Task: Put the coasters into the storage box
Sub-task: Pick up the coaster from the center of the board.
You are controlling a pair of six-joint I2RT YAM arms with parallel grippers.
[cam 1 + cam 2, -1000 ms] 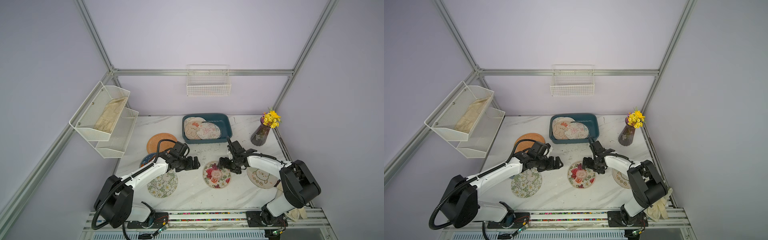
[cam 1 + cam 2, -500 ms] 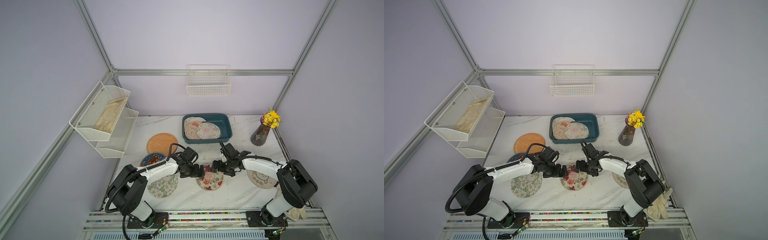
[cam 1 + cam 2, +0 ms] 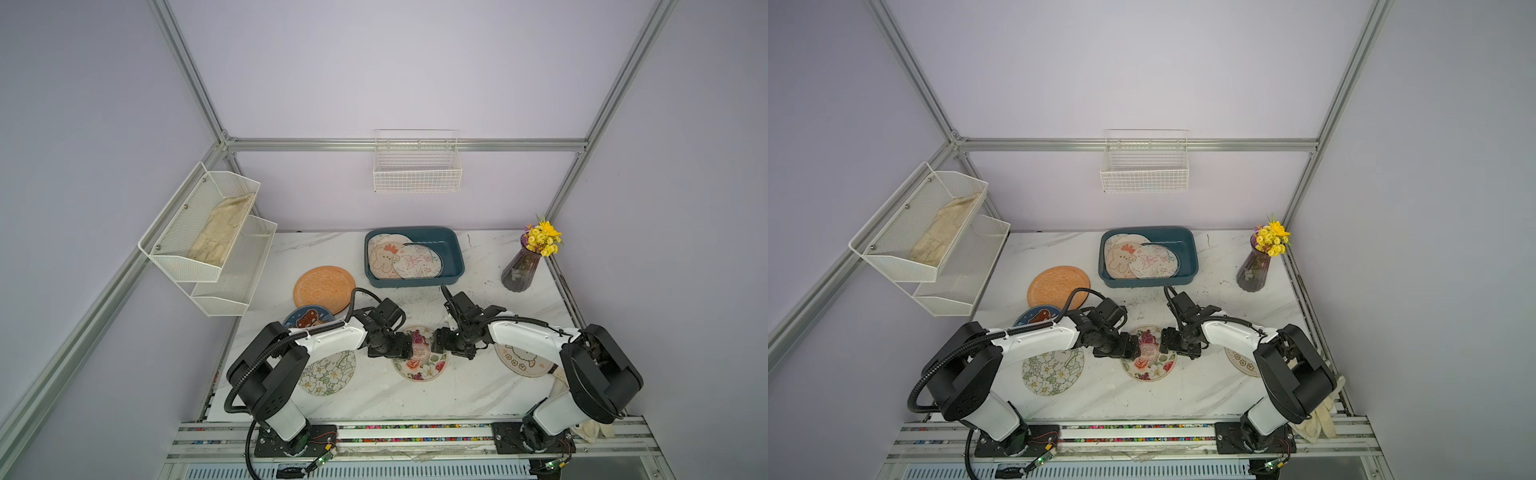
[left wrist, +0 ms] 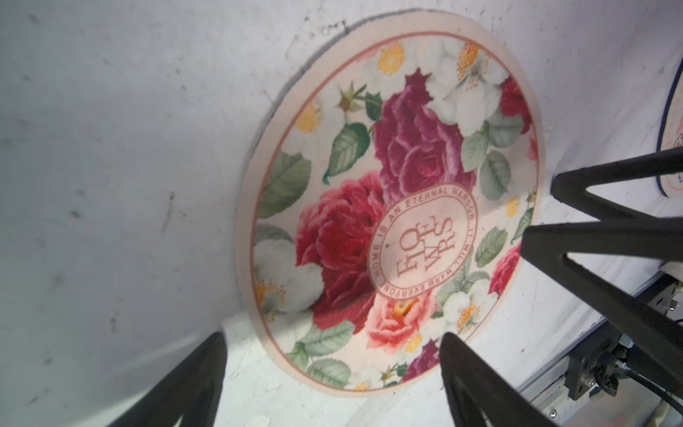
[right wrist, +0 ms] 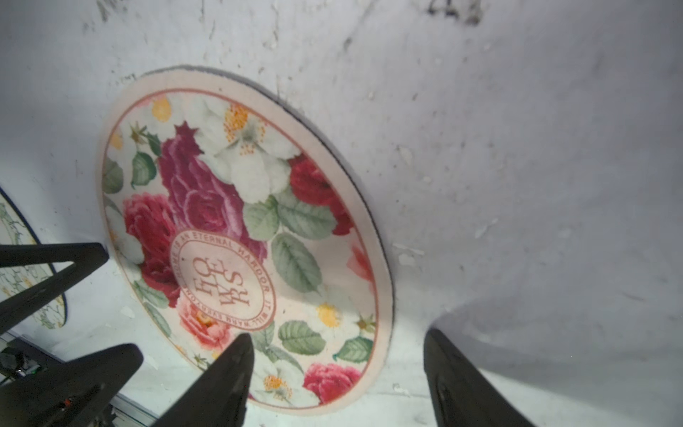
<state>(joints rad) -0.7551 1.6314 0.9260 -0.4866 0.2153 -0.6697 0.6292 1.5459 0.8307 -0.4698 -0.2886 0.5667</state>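
A rose-print coaster (image 3: 420,365) (image 4: 399,207) (image 5: 236,229) lies flat on the marble table between my two grippers. My left gripper (image 3: 409,347) (image 4: 332,338) is open, its fingers straddling one edge of the coaster. My right gripper (image 3: 435,338) (image 5: 338,336) is open at the opposite edge, one finger over the print and the other over bare table. Neither holds anything. The teal storage box (image 3: 451,249) (image 3: 1187,249) behind holds a cartoon coaster (image 3: 384,258) and a floral one (image 3: 417,261). Orange (image 3: 324,289), navy bear (image 3: 309,318), white-flower (image 3: 330,374) and sheep (image 3: 523,361) coasters lie on the table.
A dark vase of yellow flowers (image 3: 521,268) stands at the back right. A white wire basket (image 3: 417,170) hangs on the back wall. A white mesh two-tier shelf (image 3: 208,237) holding a cloth hangs at the left. A pale glove (image 3: 590,428) lies by the right arm's base.
Both grippers have come in over the rose-print coaster from opposite sides and the left one has dropped toward it. Their jaws have narrowed slightly.
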